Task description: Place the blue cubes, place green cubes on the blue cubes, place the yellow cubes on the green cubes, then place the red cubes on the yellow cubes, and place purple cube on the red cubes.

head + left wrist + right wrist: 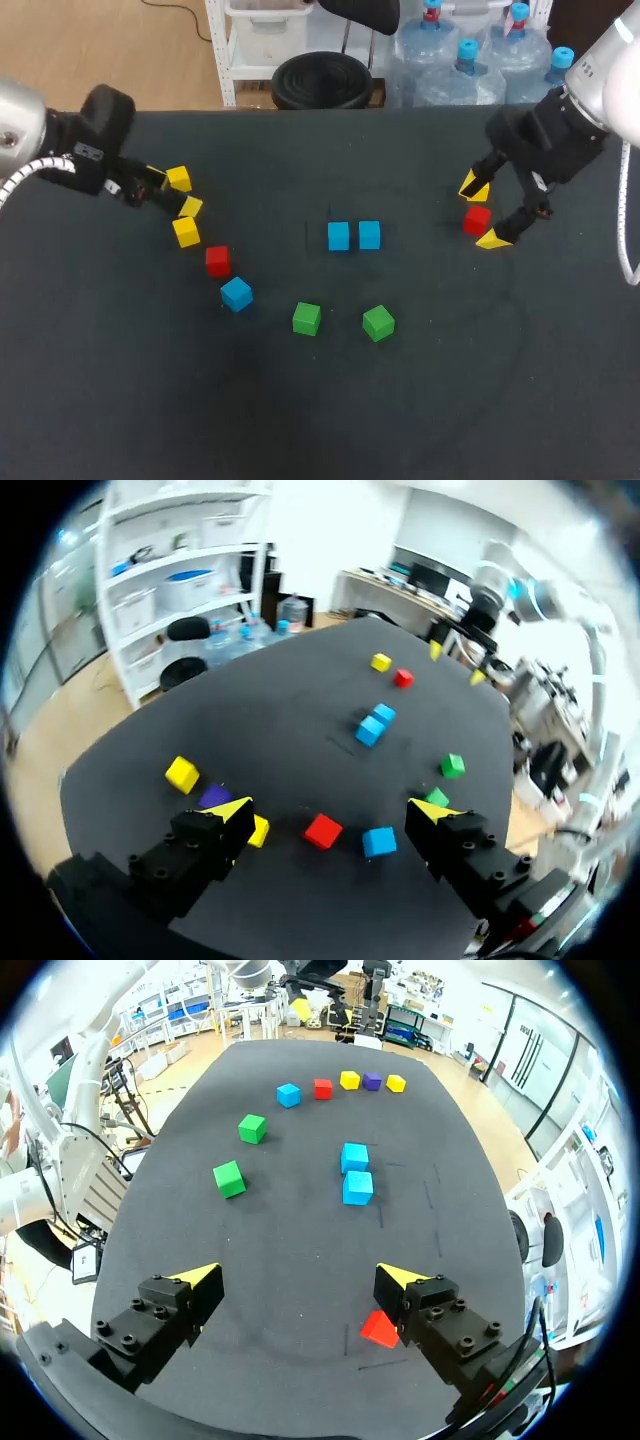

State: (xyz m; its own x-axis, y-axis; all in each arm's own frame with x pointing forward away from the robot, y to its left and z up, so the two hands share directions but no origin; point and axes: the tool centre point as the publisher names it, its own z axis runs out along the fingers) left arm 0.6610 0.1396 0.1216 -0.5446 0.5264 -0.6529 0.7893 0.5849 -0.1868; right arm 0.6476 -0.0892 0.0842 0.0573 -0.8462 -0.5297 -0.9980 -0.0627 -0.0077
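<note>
What counts now is where the greens lie. The two blue cubes [340,236] sit side by side in the middle of the bench [500,400]. Both greens are on the robot's side of them, the left green cube [306,318] a little to their left and the right green cube [378,322] a little to their right. Cubes have no long side to line up with.

Neither arm is close to the greens, though I'd say the right arm is nearer the right one. The right gripper [300,1273] hangs well to the right of the two blue cubes. Its fingers are spread wide astride a red cube [477,219], which sits just beside one finger and is not gripped. The left gripper [331,810], far to their left, is likewise wide open and empty.
</note>
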